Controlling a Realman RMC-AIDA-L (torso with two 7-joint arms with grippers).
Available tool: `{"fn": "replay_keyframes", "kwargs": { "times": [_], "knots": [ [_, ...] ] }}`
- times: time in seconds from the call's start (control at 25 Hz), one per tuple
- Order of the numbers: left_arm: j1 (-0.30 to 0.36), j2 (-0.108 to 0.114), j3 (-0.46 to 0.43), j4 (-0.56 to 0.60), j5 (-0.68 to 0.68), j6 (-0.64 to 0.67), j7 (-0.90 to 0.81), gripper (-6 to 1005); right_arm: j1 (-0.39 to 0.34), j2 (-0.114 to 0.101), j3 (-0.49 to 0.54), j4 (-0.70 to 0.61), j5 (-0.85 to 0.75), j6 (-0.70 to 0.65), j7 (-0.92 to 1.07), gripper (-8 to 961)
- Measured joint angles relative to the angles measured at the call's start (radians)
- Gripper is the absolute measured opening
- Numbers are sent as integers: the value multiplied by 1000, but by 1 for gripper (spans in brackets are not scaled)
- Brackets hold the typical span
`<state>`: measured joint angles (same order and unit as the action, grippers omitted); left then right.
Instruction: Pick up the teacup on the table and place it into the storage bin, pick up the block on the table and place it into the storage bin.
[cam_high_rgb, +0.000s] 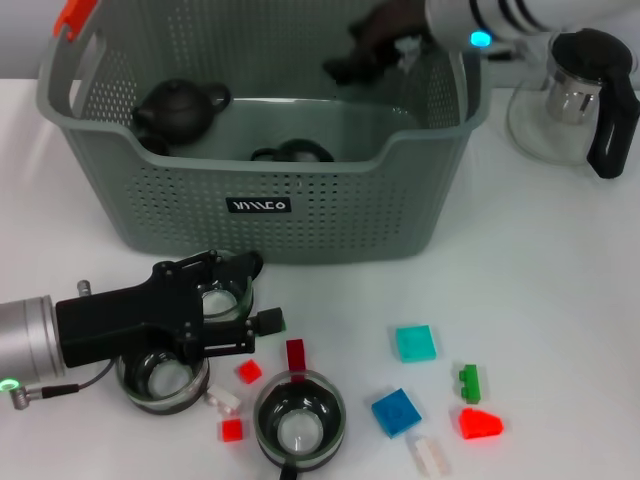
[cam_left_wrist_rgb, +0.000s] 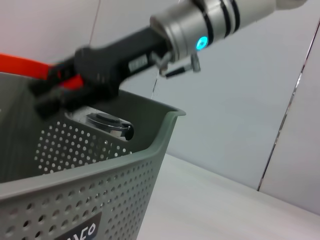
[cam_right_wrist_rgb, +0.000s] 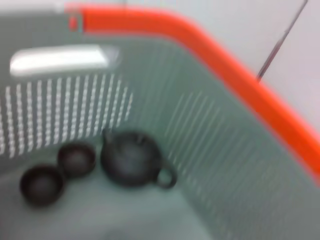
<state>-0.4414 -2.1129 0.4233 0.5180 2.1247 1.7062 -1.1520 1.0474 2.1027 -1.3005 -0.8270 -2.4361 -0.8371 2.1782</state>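
Observation:
The grey-green perforated storage bin (cam_high_rgb: 330, 210) with an orange handle piece (cam_high_rgb: 75, 15) stands at the back centre. Three glass teacups stand in front of it: one (cam_high_rgb: 222, 300) beneath my left gripper, one (cam_high_rgb: 160, 378) at the left and one (cam_high_rgb: 298, 420) nearer the front. My left gripper (cam_high_rgb: 258, 293) is low over the table, open, above that teacup. Loose blocks include a teal one (cam_high_rgb: 415, 342), a blue one (cam_high_rgb: 397, 412) and a red one (cam_high_rgb: 480, 424). My right gripper (cam_high_rgb: 365, 50) hovers over the bin's back right corner.
A dark teapot (cam_high_rgb: 180, 108) and small dark cups (cam_high_rgb: 290, 152) lie inside the bin, also in the right wrist view (cam_right_wrist_rgb: 131, 157). A glass teapot (cam_high_rgb: 580, 90) with a black handle stands right of the bin. Small red, green and white blocks are scattered around the teacups.

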Motion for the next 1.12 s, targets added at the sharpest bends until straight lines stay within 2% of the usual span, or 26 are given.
{"fn": "replay_keyframes", "kwargs": {
  "times": [0.08, 0.12, 0.16, 0.4, 0.6, 0.8, 0.96, 1.12],
  "knots": [
    [3, 0, 0, 2, 0, 2, 0, 873, -21, 0, -1, -47, 23, -9, -1, 561],
    [4, 0, 0, 3, 0, 3, 0, 873, -64, -3, 0, -140, 76, -33, -5, 564],
    [5, 1, 0, 4, 0, 5, 0, 873, -64, -3, 0, -140, 76, -33, -5, 566],
    [7, 2, 0, 4, 0, 8, 0, 872, -221, -6, 5, -417, 260, -163, -56, 567],
    [7, 2, 0, 5, 0, 10, 0, 872, -343, -6, 14, -588, 327, -286, -73, 566],
    [7, 3, 0, 5, 0, 11, 0, 873, -438, -6, 83, -669, 423, -469, -149, 565],
    [7, 4, 0, 5, 0, 10, 0, 873, -476, -6, 152, -695, 455, -640, -189, 564],
    [8, 4, 0, 5, 2, 6, 0, 873, -502, -7, 175, -716, 457, -788, -263, 562]
  ]
}}
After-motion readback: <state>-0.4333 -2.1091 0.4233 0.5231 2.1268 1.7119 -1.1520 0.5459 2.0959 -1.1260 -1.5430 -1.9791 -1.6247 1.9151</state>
